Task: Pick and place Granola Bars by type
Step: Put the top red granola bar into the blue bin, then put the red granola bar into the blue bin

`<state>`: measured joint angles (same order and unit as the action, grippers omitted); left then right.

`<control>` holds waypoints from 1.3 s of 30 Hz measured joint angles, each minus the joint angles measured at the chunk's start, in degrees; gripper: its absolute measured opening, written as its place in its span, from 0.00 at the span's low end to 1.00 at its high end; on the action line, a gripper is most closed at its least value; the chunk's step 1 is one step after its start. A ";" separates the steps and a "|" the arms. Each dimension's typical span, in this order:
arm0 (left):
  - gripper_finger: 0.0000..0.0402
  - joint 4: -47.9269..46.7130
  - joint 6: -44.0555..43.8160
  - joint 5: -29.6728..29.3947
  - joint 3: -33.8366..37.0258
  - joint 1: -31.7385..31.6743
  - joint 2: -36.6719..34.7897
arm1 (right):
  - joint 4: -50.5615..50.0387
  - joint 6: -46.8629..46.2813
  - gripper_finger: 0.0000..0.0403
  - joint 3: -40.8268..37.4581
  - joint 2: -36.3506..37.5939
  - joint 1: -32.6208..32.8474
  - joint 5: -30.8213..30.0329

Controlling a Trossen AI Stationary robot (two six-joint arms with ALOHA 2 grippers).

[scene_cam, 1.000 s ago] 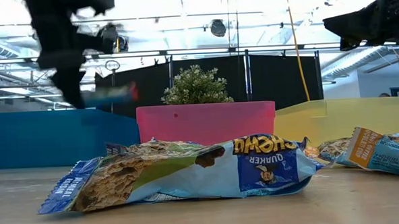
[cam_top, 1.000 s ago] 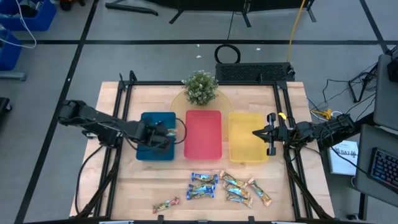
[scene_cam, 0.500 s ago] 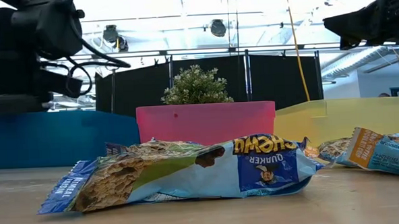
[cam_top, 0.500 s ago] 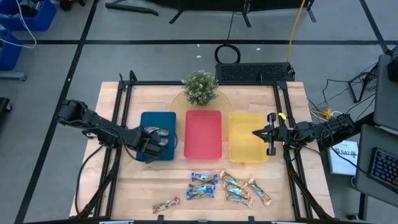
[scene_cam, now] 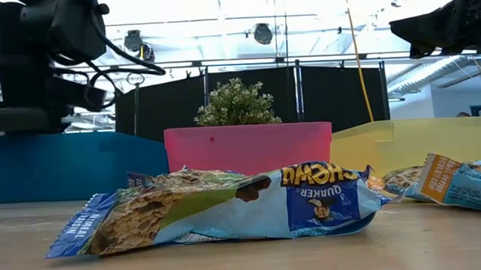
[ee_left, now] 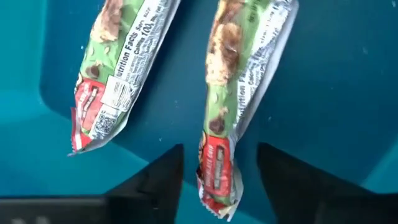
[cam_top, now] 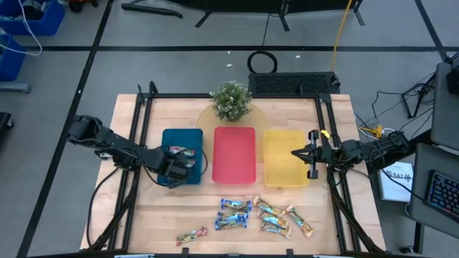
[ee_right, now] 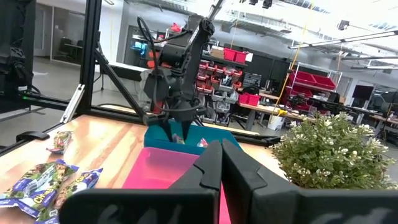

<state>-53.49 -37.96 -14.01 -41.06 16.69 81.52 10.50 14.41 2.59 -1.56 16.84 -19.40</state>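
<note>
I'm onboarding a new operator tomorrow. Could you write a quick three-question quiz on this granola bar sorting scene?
1. True or false: the blue tray holds green-red bars.
2. Which gripper is over the blue tray? A) left gripper B) right gripper
3. Fill in: one green-red bar lies alone on the table, left of the ____-wrapped bars.

Key: 1 true; 2 A; 3 blue.

Granola Bars [cam_top: 244,215] flat, loosely clustered
</note>
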 joint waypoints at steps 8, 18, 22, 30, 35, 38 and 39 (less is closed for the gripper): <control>0.77 -6.32 4.88 0.77 -11.75 0.73 -0.03 | 0.00 0.62 0.00 0.00 0.00 0.00 0.00; 0.80 7.54 -8.45 7.50 -21.42 12.84 -0.09 | 0.00 1.51 0.00 -0.02 0.00 0.00 0.00; 0.80 12.42 -16.33 2.30 -21.24 21.46 0.61 | 0.00 1.53 0.00 -0.02 0.00 0.02 0.00; 0.80 21.70 -21.85 1.50 -21.17 32.74 10.74 | 1.72 1.53 0.00 -0.01 -0.01 0.01 -0.02; 0.80 22.75 -23.44 5.23 -24.89 34.29 19.68 | 1.73 1.43 0.00 -0.02 -0.02 0.00 -0.02; 0.80 18.41 -24.22 7.79 -28.98 34.70 24.94 | 1.84 1.37 0.00 -0.02 -0.02 0.00 -0.02; 0.80 17.34 -24.18 8.21 -30.36 34.83 26.39 | 1.88 1.36 0.00 -0.02 -0.02 0.02 -0.03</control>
<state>-36.14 -62.14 -5.80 -71.42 51.52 107.91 12.38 15.77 2.57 -1.58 16.86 -19.42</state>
